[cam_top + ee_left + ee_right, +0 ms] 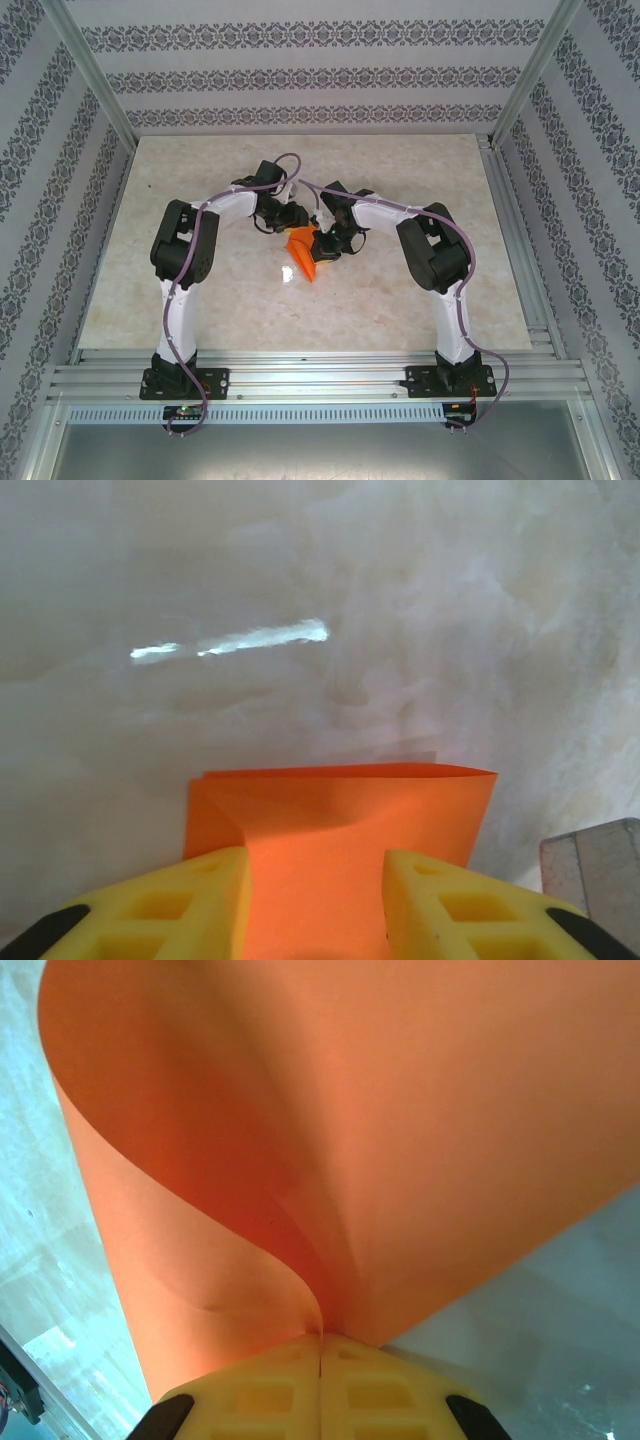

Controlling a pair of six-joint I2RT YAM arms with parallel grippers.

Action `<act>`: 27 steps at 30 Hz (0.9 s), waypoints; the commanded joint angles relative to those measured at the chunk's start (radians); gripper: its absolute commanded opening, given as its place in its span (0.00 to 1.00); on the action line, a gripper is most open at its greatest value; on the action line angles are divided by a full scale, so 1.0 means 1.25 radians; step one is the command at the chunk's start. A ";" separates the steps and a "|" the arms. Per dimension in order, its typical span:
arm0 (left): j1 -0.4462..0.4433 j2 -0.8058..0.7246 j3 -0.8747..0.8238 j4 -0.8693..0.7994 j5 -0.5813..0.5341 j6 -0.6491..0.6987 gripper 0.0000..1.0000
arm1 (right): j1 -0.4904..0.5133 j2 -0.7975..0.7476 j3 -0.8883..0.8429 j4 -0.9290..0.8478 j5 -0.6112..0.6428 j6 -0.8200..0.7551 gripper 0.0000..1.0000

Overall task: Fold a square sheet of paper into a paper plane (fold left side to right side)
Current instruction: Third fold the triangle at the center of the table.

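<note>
Table: a pale marbled table [400, 300] with patterned walls [320, 60] on three sides and a metal rail [320, 372] along the near edge.
Arms: the left arm [185, 260] and the right arm [445, 260] both bend inward, and their wrists meet near the middle of the table.
Paper, from above: the orange paper [303, 254] lies between the two wrists. It shows as a small shape narrowing toward the near edge, partly hidden by the wrists.
Left gripper: the left gripper [315, 860] has its yellow fingers [170, 910] spread well apart. The paper runs through the gap between them. I cannot tell whether the fingers touch it.
Paper, left wrist view: a flat doubled strip with a straight far edge, and a second layer peeks out at its left corner. A soft crease runs from that corner toward the left finger. Bare table lies beyond the strip.
Right gripper: the right gripper [320, 1340] has its two yellow fingers pressed together, with the paper pinched in the seam.
Paper, right wrist view: it rises from the pinch and curls over in a wide loop, with a shaded hollow inside the curve. Table shows at both lower corners.
Glare: a bright streak [240, 640] lies on the table beyond the paper.
Grey block: a grey block [595, 865] sits at the lower right of the left wrist view. I cannot tell what it is.
</note>
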 commanded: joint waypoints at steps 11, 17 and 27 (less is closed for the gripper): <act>0.057 -0.208 -0.138 0.007 -0.003 -0.002 0.46 | 0.013 0.020 -0.005 -0.010 0.015 -0.002 0.07; 0.001 -0.263 -0.283 0.091 0.088 -0.073 0.46 | 0.015 0.019 -0.006 -0.011 0.016 -0.002 0.07; -0.090 -0.288 -0.342 0.102 0.003 -0.158 0.49 | 0.017 0.018 -0.008 -0.015 0.023 -0.005 0.07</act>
